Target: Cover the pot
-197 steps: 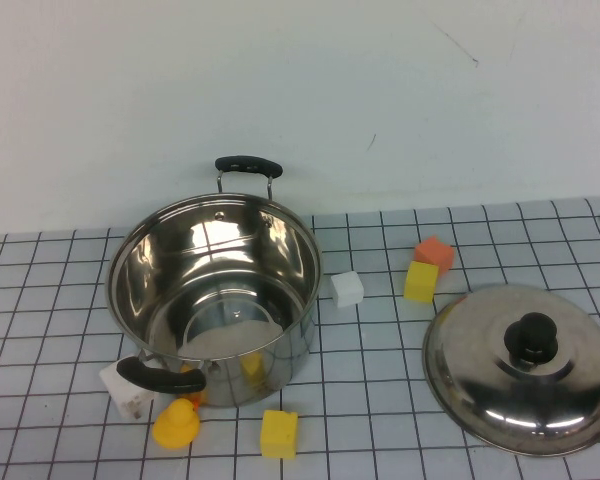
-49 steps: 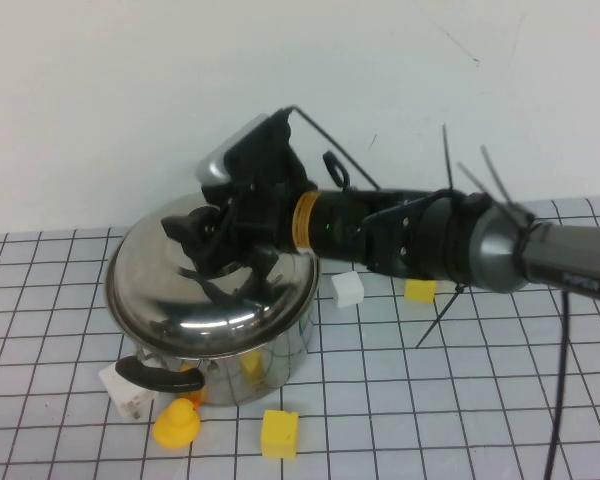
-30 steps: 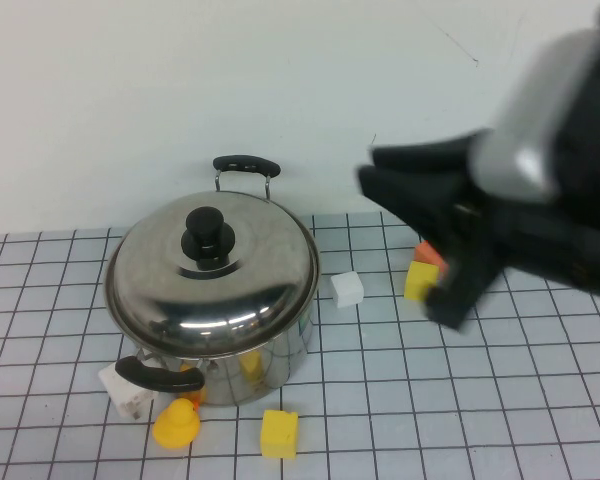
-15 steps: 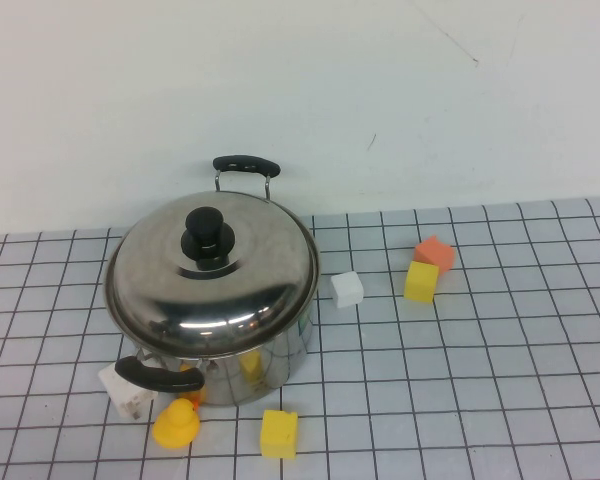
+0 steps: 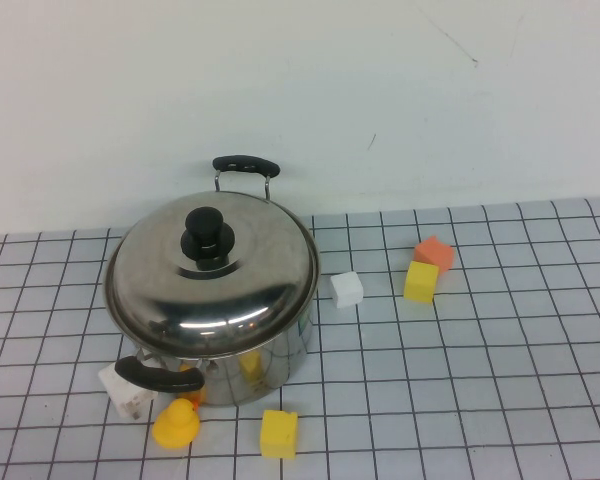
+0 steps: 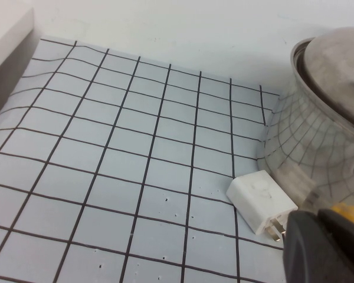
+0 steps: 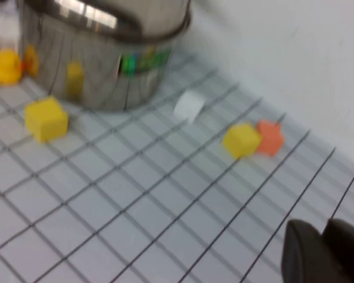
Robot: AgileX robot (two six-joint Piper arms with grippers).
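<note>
Steel: the pot (image 5: 220, 345) sat toward the left side of the gridded tabletop (image 5: 500, 400), a bit back from the near edge, and it was shiny enough to mirror the grid lines.
Lid: the domed lid (image 5: 212, 275) was sitting on the pot's rim, closing it off, with the black knob (image 5: 207, 236) upright in the middle.
Handles: one black handle (image 5: 246, 165) pointed at the far edge, the other (image 5: 158, 374) at the near edge.
Near-edge clutter: a yellow duck (image 5: 176, 424) and a yellow block (image 5: 279, 433) sat just in front of the pot, and a white plug (image 5: 126, 390) was tucked under the near handle, close against the pot wall.
Middle of the table: a white block (image 5: 347, 288) sat just to the right of the pot, not touching it.
Right half: another yellow block (image 5: 421, 281) had an orange block (image 5: 435, 253) right behind it, looked like they were touching, both well apart from the pot.
Left gripper (image 6: 324, 247): only visible from its own wrist camera, low near the plug and the pot's left side; only a dark bit of it showed, so I couldn't tell if the jaws were apart or together.
Right gripper (image 7: 325, 250): only in its wrist camera too, out over the right side of the table, well away from the pot; same deal, couldn't tell about the jaws.
</note>
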